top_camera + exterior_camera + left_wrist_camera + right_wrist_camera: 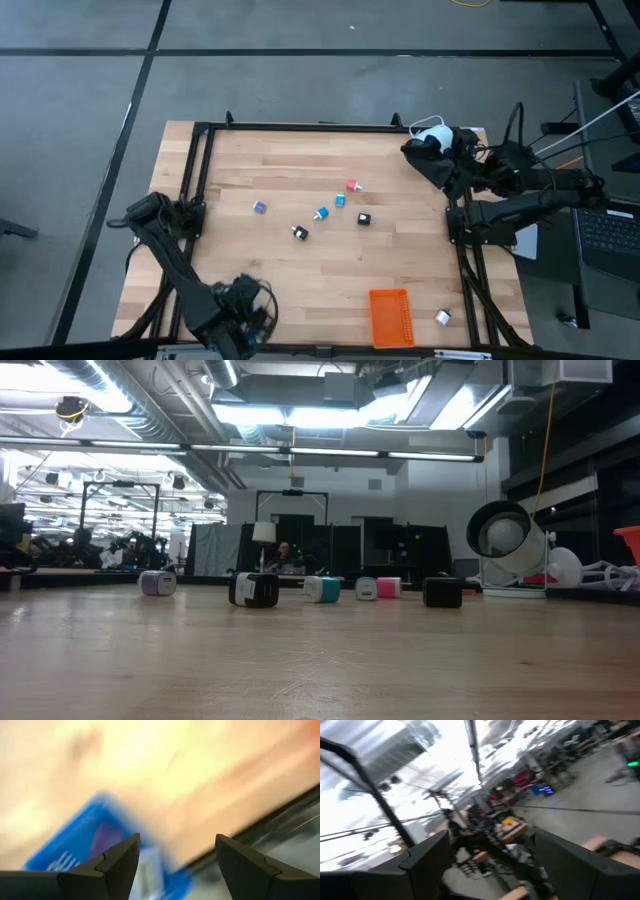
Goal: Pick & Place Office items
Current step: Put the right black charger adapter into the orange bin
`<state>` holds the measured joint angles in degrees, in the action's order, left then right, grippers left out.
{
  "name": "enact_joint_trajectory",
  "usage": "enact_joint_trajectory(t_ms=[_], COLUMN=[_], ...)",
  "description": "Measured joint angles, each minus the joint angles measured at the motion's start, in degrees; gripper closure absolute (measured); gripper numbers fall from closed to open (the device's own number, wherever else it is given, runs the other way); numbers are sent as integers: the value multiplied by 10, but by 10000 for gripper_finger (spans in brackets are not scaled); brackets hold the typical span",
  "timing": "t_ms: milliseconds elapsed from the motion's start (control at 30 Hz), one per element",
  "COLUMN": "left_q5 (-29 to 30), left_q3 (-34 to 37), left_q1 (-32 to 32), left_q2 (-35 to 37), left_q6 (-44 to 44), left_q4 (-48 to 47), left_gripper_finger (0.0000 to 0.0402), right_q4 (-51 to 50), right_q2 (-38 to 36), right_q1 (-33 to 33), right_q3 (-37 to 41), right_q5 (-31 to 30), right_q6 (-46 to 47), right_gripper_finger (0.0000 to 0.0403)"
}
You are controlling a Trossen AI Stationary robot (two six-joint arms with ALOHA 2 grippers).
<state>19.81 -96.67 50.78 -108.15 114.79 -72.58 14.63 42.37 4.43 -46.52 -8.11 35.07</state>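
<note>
Over the table's near left corner, the left gripper hangs above a blue tray, jaws part open and empty; a purple piece appears to lie inside, though blur leaves this uncertain. Six small office items sit scattered mid-table, with an orange tray near the front edge. The right gripper, moving at the far right corner, is open and empty. Judged best practice: lift straight clear of the tray before reaching for the nearest piece.
</note>
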Motion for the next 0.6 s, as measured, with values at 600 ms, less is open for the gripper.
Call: enact_joint_trajectory(t_ms=[600], left_q5=[328], left_q3=[-8], left_q1=[-224], left_q2=[105], left_q6=[-253], left_q4=[-4], left_gripper_finger=[149], right_q4=[-398], right_q2=[128], right_q1=[6], right_q3=[-143], right_q5=[-88], right_q6=[-64], right_gripper_finger=[101])
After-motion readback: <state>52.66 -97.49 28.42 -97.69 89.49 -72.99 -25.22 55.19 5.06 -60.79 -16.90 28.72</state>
